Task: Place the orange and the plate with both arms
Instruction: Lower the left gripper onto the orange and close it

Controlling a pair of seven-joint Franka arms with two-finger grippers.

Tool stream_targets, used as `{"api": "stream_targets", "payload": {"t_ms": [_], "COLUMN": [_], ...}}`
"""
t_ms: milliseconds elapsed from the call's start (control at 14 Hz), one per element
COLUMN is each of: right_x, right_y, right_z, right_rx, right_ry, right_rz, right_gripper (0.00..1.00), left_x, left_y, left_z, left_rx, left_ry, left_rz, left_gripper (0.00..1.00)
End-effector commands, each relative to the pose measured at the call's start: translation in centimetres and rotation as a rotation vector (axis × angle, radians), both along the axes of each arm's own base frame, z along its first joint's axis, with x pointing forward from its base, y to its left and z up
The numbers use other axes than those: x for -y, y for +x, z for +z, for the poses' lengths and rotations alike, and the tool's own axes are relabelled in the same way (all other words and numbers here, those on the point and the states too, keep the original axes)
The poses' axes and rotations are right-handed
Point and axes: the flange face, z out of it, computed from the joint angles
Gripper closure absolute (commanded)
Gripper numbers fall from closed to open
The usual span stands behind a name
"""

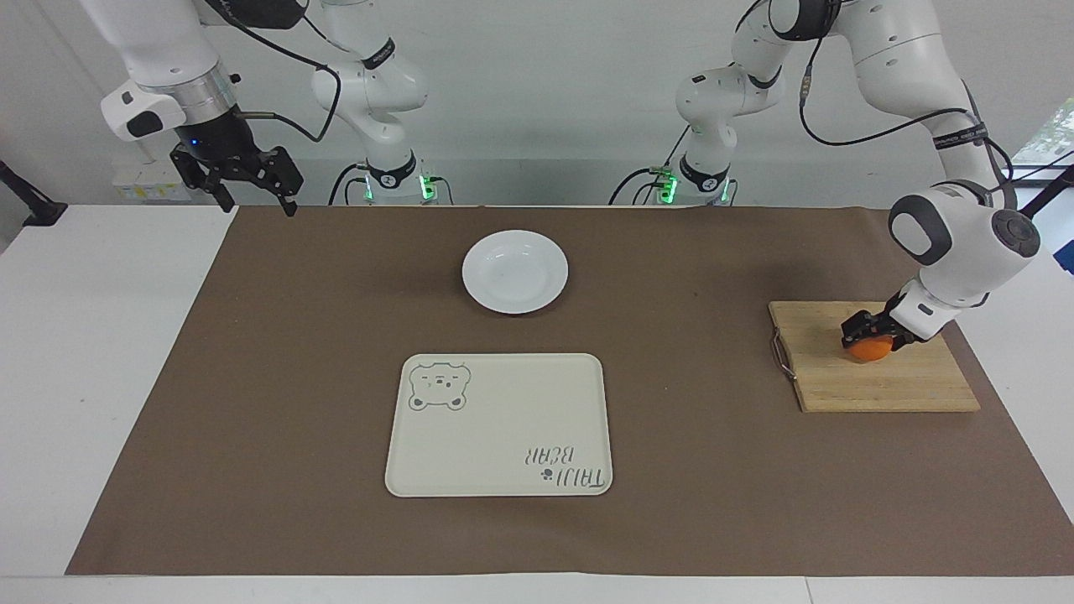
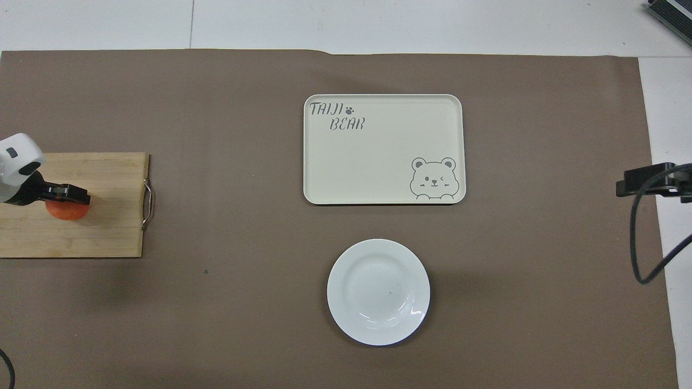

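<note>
The orange (image 1: 870,351) (image 2: 66,212) sits on a wooden cutting board (image 1: 881,387) (image 2: 102,232) at the left arm's end of the table. My left gripper (image 1: 868,336) (image 2: 69,195) reaches down over it and is starting to close around the orange, hiding its top. The white plate (image 1: 514,271) (image 2: 378,292) lies on the brown mat near the robots, at mid-table, with nothing on it. My right gripper (image 1: 258,204) hangs open in the air over the mat's side edge at the right arm's end, waiting. Only part of it (image 2: 646,182) shows in the overhead view.
A cream rectangular tray (image 1: 499,424) (image 2: 378,156) with a bear drawing lies farther from the robots than the plate. The cutting board has a metal handle (image 1: 781,355) (image 2: 147,204) on the side toward the tray. A brown mat (image 1: 713,470) covers most of the table.
</note>
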Motion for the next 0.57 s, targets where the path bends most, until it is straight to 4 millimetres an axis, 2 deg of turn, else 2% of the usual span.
{"api": "stream_targets", "payload": {"t_ms": [0, 214, 498], "right_x": [0.5, 0.4, 0.5], "right_y": [-0.9, -0.9, -0.9], "right_z": [0.0, 0.1, 0.1], "right_rx": [-0.009, -0.006, -0.006], "right_ry": [-0.009, -0.009, -0.009], "right_rz": [0.021, 0.022, 0.021], "right_gripper": [0.0, 0.0, 0.0], "left_x": [-1.1, -0.6, 0.0], "left_y": [-0.7, -0.4, 0.0], "left_z": [-0.3, -0.2, 1.0], "left_rx": [0.002, 0.008, 0.025], "left_ry": [-0.015, -0.013, -0.007], "left_rz": [0.011, 0.001, -0.004], "left_gripper": [1.0, 1.0, 1.0]}}
